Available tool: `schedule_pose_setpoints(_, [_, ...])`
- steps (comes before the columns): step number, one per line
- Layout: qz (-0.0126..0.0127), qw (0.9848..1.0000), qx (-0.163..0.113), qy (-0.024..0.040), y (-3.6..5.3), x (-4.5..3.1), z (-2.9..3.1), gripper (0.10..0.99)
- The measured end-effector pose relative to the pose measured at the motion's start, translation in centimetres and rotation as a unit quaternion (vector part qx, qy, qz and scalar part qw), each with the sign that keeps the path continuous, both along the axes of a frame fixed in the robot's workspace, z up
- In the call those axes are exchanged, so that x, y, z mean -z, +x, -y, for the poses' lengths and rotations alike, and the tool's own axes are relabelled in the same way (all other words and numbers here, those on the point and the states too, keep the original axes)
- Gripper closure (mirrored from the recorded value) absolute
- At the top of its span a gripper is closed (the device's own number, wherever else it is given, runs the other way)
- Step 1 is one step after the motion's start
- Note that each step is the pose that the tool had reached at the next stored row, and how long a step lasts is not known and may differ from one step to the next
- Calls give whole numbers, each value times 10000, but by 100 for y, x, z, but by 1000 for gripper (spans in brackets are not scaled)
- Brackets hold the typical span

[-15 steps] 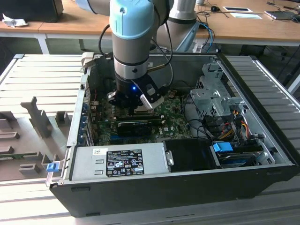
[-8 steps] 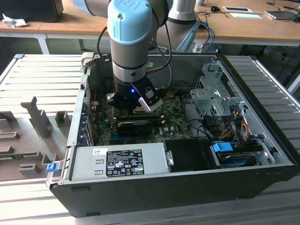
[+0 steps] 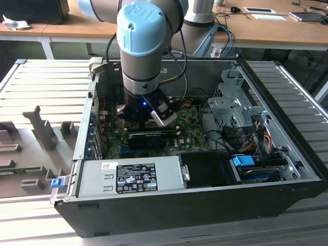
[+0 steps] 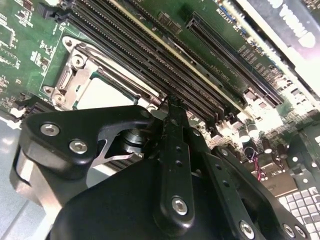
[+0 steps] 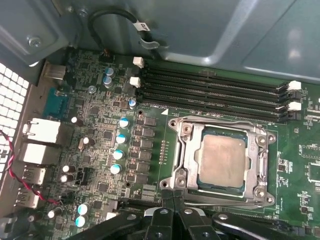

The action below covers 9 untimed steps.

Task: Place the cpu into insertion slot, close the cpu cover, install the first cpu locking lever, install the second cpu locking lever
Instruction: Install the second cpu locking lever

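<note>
The cpu (image 5: 222, 159) lies flat in the insertion slot (image 5: 220, 191) on the green motherboard, its pale metal top showing. The cpu cover (image 5: 182, 150) lies down around it as a silvery frame. My gripper (image 5: 172, 202) is shut, fingertips pressed together right at the frame's corner edge; I cannot tell whether a thin lever is pinched between them. In the second wrist view the black fingers (image 4: 172, 125) meet beside the cpu (image 4: 102, 92) and the cover (image 4: 75, 70). In the exterior view the gripper (image 3: 148, 117) reaches down into the open computer case.
Long black memory slots (image 5: 215, 92) run along one side of the socket. Capacitors (image 5: 122, 137) and rear ports (image 5: 42, 132) stand nearby. A grey power-supply box (image 3: 128, 177), a black card (image 3: 148, 138) and a metal drive cage (image 3: 233, 102) crowd the case.
</note>
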<state>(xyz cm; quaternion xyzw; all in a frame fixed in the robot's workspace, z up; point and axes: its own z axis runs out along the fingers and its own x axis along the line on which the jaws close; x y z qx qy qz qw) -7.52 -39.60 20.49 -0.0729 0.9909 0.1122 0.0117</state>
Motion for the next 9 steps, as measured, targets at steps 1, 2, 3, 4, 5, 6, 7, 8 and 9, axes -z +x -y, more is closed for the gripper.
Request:
schedule_pose_setpoints(1, [0,10000,-1,8,0,7,1,980])
schedule_pose_setpoints(2, [0,10000,-1,25,-1,13,1,980])
schedule_pose_setpoints(3, [0,10000,-1,44,-3,18,1,980])
schedule_pose_setpoints(4, [0,10000,-2,66,-6,22,0,980])
schedule_pose_setpoints(5, [0,10000,-2,94,-8,26,0,980])
schedule_pose_setpoints(6, [-1,9999,-2,135,-10,31,1,980])
schedule_pose_setpoints(7, [0,9999,-3,167,-13,35,0,980])
schedule_pose_setpoints(8, [0,9998,-4,200,-18,41,0,980])
schedule_pose_setpoints(9, [-1,9997,-4,228,-22,46,1,980])
